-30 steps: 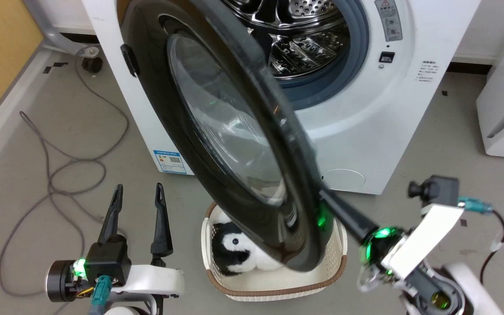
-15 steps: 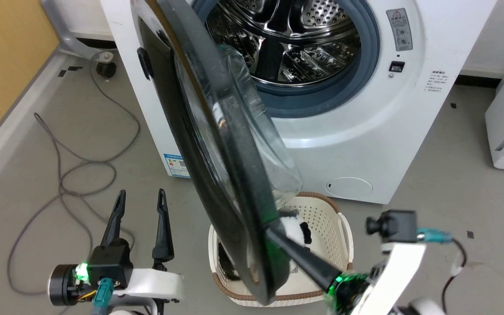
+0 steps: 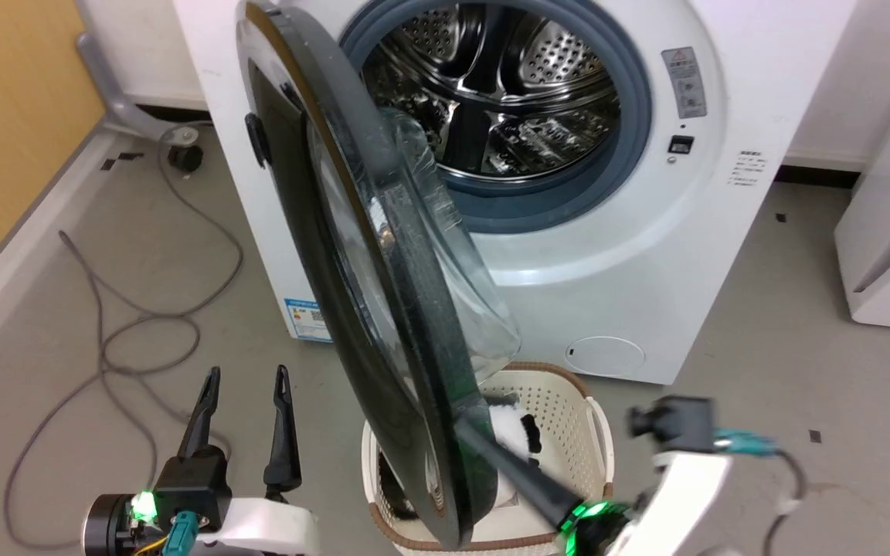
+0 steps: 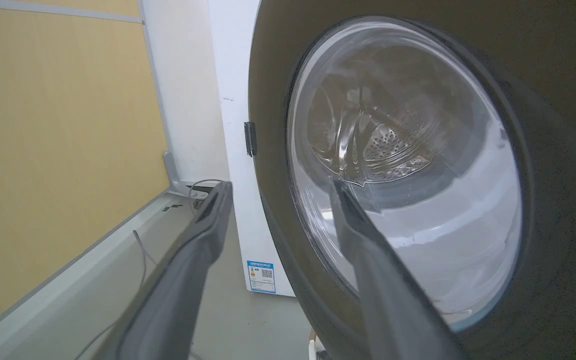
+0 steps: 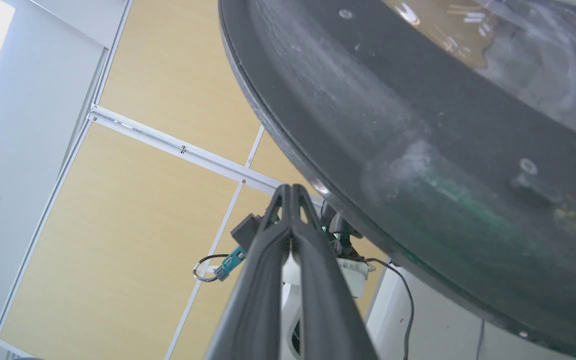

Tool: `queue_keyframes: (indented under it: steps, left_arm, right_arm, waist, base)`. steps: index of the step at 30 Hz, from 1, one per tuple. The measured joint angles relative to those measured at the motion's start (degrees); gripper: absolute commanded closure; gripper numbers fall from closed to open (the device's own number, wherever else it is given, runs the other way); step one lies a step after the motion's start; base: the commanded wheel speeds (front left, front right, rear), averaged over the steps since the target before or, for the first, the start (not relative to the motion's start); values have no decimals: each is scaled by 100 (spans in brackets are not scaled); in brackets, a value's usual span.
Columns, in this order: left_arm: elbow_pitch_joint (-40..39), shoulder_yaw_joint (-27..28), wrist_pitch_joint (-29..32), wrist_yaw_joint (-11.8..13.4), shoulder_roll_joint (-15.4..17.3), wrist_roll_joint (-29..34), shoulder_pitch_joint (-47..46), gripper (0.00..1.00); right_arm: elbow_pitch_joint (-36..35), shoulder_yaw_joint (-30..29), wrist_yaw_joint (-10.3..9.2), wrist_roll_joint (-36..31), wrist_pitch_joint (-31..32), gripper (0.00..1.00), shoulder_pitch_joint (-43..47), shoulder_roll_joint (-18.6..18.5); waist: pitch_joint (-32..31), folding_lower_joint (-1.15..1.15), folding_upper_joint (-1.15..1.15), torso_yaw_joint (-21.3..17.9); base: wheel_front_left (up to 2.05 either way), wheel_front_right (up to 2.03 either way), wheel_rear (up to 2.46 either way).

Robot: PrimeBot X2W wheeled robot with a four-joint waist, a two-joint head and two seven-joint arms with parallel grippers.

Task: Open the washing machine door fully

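At the front of the washer (image 3: 607, 255), the washing machine door (image 3: 414, 347) stands swung out on its left hinge, nearly edge-on. Its glass bowl bulges right, toward the steel drum (image 3: 491, 100). Low on its inner rim lies the right gripper (image 3: 464, 425), fingers pressed together, holding nothing. Just beneath is a white basket (image 3: 598, 432) with a black-and-white plush (image 3: 511, 436). Near left, apart from the door, the left gripper (image 3: 246, 386) has its fingers parted, empty. A grey cable (image 3: 105, 332) trails on the floor further left.

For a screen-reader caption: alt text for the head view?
The washing machine door stands swung out, edge-on, baring the steel drum. The right pincer meets the door's lower rim above a basket; the open left pincer hangs apart.
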Motion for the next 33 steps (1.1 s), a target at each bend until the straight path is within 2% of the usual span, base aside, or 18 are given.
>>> queue_keyframes:
  steps: [3, 8, 12, 15, 18, 20, 21, 24, 26, 29, 33]
  left_arm:
    - [12, 29, 0, -26, 0, 14, 45, 0]
    - [16, 67, 0, -64, 0, 43, 75, 0]
    - [15, 100, 0, -69, 3, 48, 119, 0]
    - [11, 136, 1, -69, 7, 51, 184, 0]
    - [2, 176, 0, -70, 13, 51, 223, 0]
    - [-1, 185, 0, -70, 12, 51, 235, 0]
    - [-2, 188, 0, -70, 12, 51, 237, 0]
    - [-8, 194, 0, -71, 14, 51, 241, 0]
    - [-13, 191, 0, -78, 11, 51, 243, 0]
    - [-16, 194, 0, -78, 12, 51, 250, 0]
    - [-18, 190, 0, -78, 11, 51, 255, 0]
  right_arm:
    - [-102, -232, 0, -250, -467, 100, -6, -94]
    - [-160, -678, 1, -907, -1662, 100, -19, -357]
    - [46, -925, 1, -1794, -2553, 100, -23, -699]
    - [303, -1367, 2, -2759, -2710, 100, -14, -786]
    - [320, -2238, 2, -4262, -2724, 100, 10, -579]
    - [243, -2749, 2, -4993, -2724, 100, 125, -268]
    - [202, -2922, 2, -5341, -2724, 100, 215, -119]
    - [71, -3247, 3, -6778, -2722, 100, 433, 12]
    - [40, -3437, 2, -7135, -2724, 100, 575, 240]
    - [40, -3351, 3, -7892, -2724, 100, 833, 294]
    - [321, -3299, 3, -8195, -2722, 100, 1165, 433]
  waist:
    - [-44, 0, 0, -67]
    - [-124, 0, 0, -194]
    - [-191, 0, 0, -293]
    - [-238, 0, 0, -371]
    - [-272, 0, 0, -449]
    - [-284, 0, 0, -487]
    - [-290, 0, 0, -504]
    - [-295, 0, 0, -544]
    - [-296, 0, 0, -569]
    - [-297, 0, 0, -601]
    - [-296, 0, 0, -632]
  base:
    - [0, 0, 0]
    - [0, 0, 0]
    - [0, 0, 0]
    - [0, 0, 0]
    - [0, 0, 0]
    - [0, 0, 0]
    - [0, 0, 0]
    - [0, 0, 0]
    - [0, 0, 0]
    - [0, 0, 0]
    - [0, 0, 0]
